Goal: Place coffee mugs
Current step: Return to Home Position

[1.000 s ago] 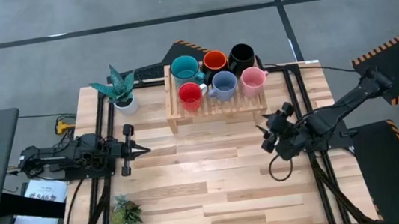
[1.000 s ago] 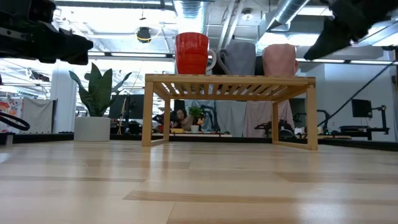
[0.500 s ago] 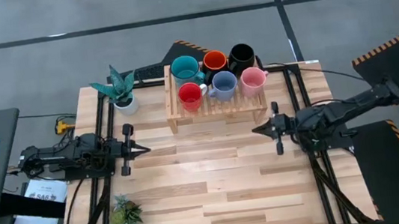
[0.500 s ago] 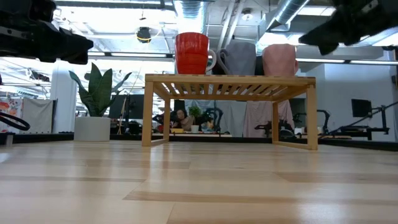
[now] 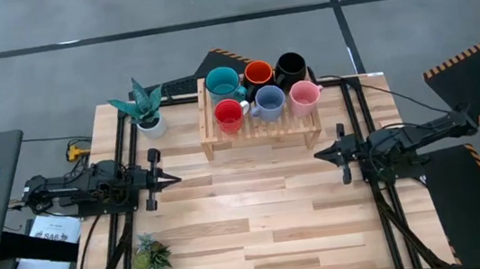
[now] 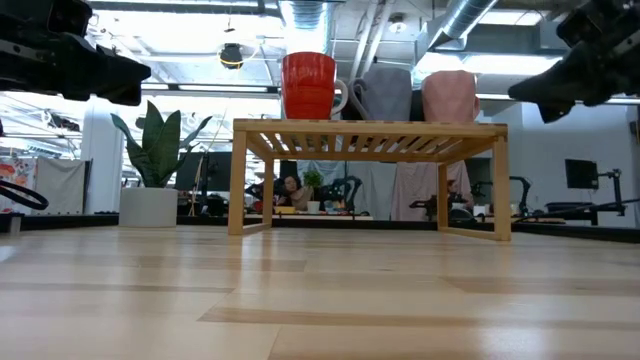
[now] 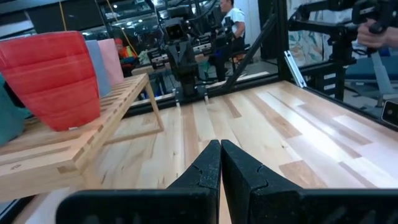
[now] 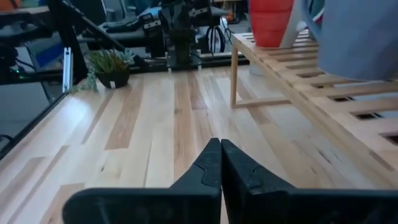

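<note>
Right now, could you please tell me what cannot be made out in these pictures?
Low view: the teal mug, orange mug and black mug are hidden behind the red mug, pale blue mug and pink mug on the shelf.
Right wrist view: the pale blue mug is cut off by the picture edge.
Low view: the left gripper and right gripper show only as dark shapes at the upper edges.
</note>
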Tool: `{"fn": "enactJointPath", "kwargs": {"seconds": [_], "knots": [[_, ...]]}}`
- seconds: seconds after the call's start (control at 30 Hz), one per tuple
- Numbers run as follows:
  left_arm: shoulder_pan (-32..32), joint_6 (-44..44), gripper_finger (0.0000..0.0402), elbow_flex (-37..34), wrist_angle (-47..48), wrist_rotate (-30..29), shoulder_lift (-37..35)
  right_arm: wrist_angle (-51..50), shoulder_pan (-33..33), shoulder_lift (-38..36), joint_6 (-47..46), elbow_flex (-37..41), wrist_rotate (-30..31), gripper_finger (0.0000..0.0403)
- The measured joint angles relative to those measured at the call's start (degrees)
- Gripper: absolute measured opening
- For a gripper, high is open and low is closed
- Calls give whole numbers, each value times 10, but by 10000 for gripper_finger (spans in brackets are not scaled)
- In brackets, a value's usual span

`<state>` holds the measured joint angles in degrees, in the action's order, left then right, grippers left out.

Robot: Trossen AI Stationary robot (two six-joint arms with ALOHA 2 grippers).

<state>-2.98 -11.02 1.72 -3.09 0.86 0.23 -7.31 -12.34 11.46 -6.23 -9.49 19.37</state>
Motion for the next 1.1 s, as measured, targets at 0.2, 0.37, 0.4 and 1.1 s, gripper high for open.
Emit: {"fn": "enactJointPath", "kwargs": {"seconds": [0.2,0.37,0.4,1.1], "knots": [[0,-18,0,0,26,0,0,-32,0,-71,-8,16,0,17],[0,-18,0,1,47,-5,0,-15,-8,-114,-9,52,-1,18],[0,-18,0,1,47,-9,0,-8,-11,-114,-8,53,-8,18],[0,-18,0,1,49,-14,0,90,-30,-102,67,90,-138,18]]}}
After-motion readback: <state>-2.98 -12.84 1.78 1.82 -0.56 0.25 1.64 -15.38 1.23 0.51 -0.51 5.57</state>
